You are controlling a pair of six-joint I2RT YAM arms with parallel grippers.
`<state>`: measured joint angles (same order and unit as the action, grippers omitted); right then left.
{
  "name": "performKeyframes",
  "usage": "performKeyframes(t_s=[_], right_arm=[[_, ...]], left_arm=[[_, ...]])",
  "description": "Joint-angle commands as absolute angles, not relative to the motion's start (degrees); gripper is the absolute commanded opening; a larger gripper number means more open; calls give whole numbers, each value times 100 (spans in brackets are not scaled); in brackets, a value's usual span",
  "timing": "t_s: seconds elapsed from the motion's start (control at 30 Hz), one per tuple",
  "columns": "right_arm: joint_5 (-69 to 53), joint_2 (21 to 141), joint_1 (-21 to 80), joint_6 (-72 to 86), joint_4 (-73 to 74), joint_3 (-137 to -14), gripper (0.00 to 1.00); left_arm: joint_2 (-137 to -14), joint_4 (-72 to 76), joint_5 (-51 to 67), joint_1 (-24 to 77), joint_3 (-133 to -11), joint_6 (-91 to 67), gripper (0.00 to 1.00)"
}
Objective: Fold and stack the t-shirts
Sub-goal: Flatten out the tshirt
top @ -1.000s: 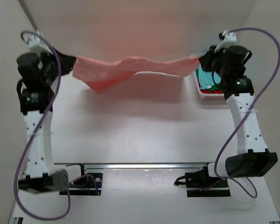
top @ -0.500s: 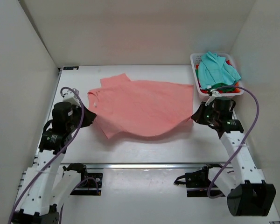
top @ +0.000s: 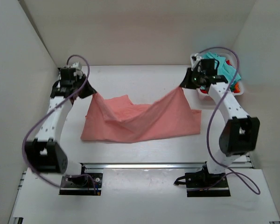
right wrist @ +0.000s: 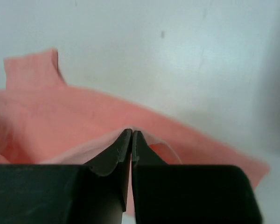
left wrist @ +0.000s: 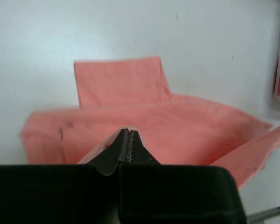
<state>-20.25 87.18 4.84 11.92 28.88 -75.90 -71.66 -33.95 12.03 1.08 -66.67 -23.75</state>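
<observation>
Only overhead, the whole salmon-pink t-shirt (top: 144, 123).

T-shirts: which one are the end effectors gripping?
The salmon-pink t-shirt, its near edge held up between the left end effector and right end effector, both shut on it. The teal t-shirt lies in the white basket, untouched.

You see the white table (top: 130, 79) carrying the far part of the salmon-pink t-shirt (top: 140, 126) and a white basket (top: 200, 92) at its far-right corner.
</observation>
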Motion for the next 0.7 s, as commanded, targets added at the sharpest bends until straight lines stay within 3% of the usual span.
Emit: performKeyframes(t_s=[0.0, 0.1, 0.17, 0.23, 0.4, 0.57, 0.67], right_arm=[[-1751, 9534, 615, 835, 2749, -9356, 0], [-1539, 10238, 790, 642, 3137, -11910, 0], [-1599, 10493, 695, 668, 3252, -12800, 0], [-1888, 10372, 476, 877, 2981, -12763, 0], [-2250, 9810, 35, 914, 2681, -11114, 0], [-2259, 8958, 105, 791, 2171, -9163, 0], [-2092, 8326, 184, 659, 2110, -8038, 0]], left_arm=[[-8292, -2891, 1529, 9, -8337, -2267, 0], [-9111, -3355, 1679, -308, -10577, -2154, 0], [-9430, -3707, 1346, -211, -12367, -2013, 0], [-9353, -3543, 1336, -281, -12638, -2126, 0], [-8493, -3174, 1388, -247, -11359, -2031, 0], [-6998, -2417, 1468, -211, -8021, -2250, 0], [-5858, -2487, 1337, -71, -6834, -2206, 0]])
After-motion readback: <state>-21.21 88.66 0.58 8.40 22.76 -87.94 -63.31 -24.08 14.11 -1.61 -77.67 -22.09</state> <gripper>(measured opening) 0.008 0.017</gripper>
